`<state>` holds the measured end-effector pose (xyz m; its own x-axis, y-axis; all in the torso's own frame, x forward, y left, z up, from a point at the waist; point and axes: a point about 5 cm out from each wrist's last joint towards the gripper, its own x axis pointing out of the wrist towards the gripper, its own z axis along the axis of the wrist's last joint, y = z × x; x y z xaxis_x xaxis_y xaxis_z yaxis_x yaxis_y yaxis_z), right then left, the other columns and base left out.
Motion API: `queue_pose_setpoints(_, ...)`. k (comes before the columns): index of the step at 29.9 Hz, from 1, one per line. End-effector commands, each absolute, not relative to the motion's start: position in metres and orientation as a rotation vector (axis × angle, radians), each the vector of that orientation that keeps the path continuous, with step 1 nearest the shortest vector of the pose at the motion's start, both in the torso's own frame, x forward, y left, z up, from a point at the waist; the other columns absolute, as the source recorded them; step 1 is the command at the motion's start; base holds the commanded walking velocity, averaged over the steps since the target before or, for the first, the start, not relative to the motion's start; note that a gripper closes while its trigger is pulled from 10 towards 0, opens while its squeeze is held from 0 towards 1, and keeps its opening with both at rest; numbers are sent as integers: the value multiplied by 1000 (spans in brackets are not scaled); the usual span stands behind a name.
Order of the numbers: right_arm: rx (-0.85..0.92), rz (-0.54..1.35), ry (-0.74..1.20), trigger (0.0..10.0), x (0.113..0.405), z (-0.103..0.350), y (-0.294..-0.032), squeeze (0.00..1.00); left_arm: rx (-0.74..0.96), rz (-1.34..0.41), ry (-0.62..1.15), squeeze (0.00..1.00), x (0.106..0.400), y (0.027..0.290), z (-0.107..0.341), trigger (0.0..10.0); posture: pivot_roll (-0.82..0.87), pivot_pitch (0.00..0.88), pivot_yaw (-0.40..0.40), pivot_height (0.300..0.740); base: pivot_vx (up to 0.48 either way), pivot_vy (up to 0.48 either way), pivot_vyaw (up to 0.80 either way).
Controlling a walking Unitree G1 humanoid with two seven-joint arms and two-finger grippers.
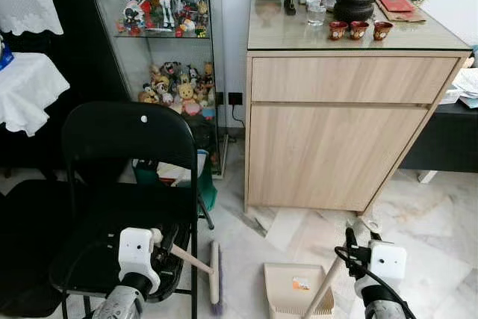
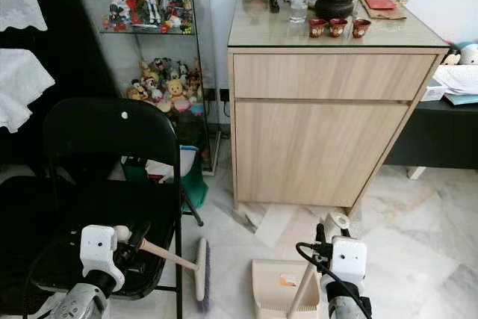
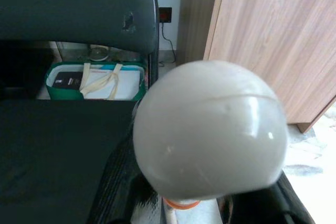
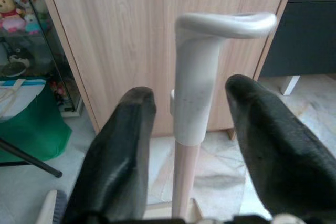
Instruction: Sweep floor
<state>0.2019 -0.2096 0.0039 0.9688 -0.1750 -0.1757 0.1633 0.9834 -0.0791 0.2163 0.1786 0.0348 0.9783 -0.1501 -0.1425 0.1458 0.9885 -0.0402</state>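
Pale marbled floor (image 1: 418, 222) underfoot, bounded ahead by a light wood cabinet (image 1: 336, 140) topped with a dark teapot (image 1: 353, 3) and three small red cups (image 1: 359, 30). Off to the left, a glass display case (image 1: 168, 50) crowded with figurines and plush toys, a black folding chair (image 1: 123, 184) in front of it, a green bag (image 3: 94, 81) tucked beneath. Low on the left, the left gripper (image 1: 166, 243) closed around the wooden handle of a small broom (image 1: 214, 274), white ball end of that handle bulging large in the left wrist view, bristle head down on the floor just beside the chair leg. Low on the right, the right gripper (image 4: 184, 145) with fingers (image 4: 118, 150) spread either side of the upright handle of a beige dustpan (image 1: 295, 289); gaps visible between pads and handle, so not clamped. Dustpan resting flat on the floor between the two arms, near the broom head, short of the cabinet base.
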Motion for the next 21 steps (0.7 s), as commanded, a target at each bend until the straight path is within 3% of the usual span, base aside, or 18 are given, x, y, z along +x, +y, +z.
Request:
queue_pose_setpoints(1,-62,-173,178,10000,201,5,-210,1000,-23,-144,133,0,217,181,38,10000,-95,0,12,740,0,0,0)
queue_pose_setpoints(8,-113,-236,198,10000,198,4,-219,1000,-19,-144,142,0,216,182,37,10000,-96,0,15,740,0,0,0)
queue_pose_setpoints(9,-103,-239,199,10000,198,4,-220,200,-18,-144,143,0,216,182,37,10000,-96,0,15,740,0,0,0)
queue_pose_setpoints(10,-93,-241,200,10000,198,4,-220,200,-17,-144,144,0,216,182,37,10000,-96,0,15,740,0,0,0)
queue_pose_setpoints(11,-87,-239,200,10000,198,4,-221,0,-17,-144,144,0,216,182,37,10000,-96,0,15,740,0,0,0)
queue_pose_setpoints(21,-108,-238,197,10000,199,9,-238,0,-19,-153,144,0,216,180,37,10000,-99,0,19,740,0,0,0)
